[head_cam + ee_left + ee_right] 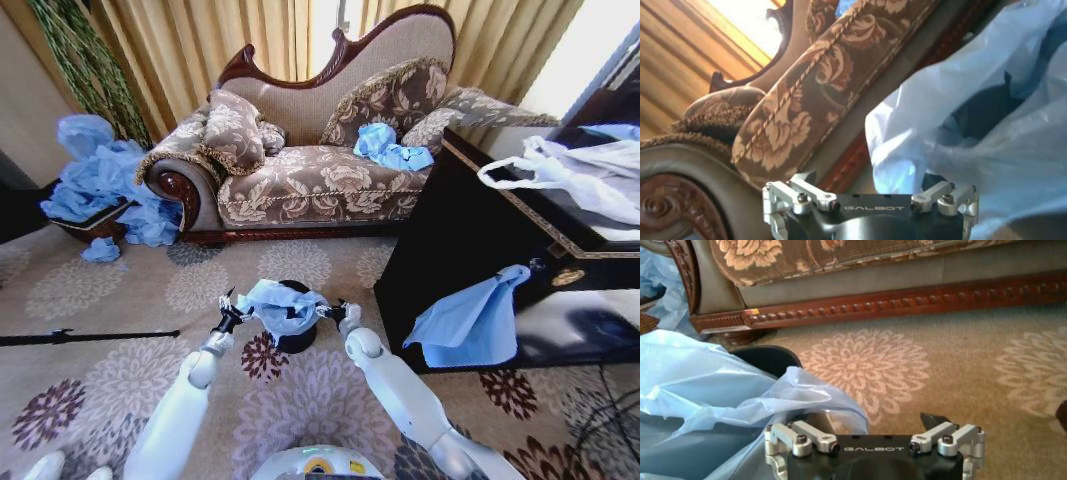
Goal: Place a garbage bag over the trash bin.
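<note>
With the garbage bag (282, 307) between them, left tool (229, 310) and right tool (335, 312) are each open at an edge (fingers wide apart), the bag draped over the trash bin (296, 340) below.

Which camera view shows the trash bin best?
The right wrist view: the trash bin shows its dark rim beside the garbage bag. The head view shows only its back rim and front side around the bag; the left wrist view only a dark patch.

a floral sofa (320, 150) is standing on patterned carpet (120, 300); sunlight is glowing through gold curtains (200, 40) behind it.
</note>
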Motion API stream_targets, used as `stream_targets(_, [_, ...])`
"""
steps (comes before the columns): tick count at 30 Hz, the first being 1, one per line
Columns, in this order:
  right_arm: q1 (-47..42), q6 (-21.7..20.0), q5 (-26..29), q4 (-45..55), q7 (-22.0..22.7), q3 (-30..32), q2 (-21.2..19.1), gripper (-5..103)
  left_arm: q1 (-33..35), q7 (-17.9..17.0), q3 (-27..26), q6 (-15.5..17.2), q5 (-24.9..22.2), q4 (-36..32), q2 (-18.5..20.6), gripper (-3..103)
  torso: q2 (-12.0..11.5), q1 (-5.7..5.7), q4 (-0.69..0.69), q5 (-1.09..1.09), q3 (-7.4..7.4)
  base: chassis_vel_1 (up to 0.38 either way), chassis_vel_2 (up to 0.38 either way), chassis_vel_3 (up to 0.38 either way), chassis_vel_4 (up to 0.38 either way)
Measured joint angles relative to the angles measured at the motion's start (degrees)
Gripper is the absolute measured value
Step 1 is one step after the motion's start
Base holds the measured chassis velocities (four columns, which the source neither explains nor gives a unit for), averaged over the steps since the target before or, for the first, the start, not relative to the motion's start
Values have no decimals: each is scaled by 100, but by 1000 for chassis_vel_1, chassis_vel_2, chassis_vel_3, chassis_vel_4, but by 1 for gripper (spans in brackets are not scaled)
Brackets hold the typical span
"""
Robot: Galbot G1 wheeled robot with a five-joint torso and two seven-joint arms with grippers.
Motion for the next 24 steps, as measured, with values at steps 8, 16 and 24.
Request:
stream_targets(8, [33,-1,7,-28,22,-1,-21,100,-287,286,95,-259,-102,281,-119,82,0,0,0,0,1,0,0,0,0])
stream_targets(16, [28,3,-4,-66,16,-24,16,100,-290,336,163,-251,-316,206,-101,55,0,0,-1,0,1,0,0,0,0])
stream_targets(24, [80,9,-26,-115,13,-58,49,100,-219,350,205,-162,-574,97,-118,28,0,0,0,0,1,0,0,0,0])
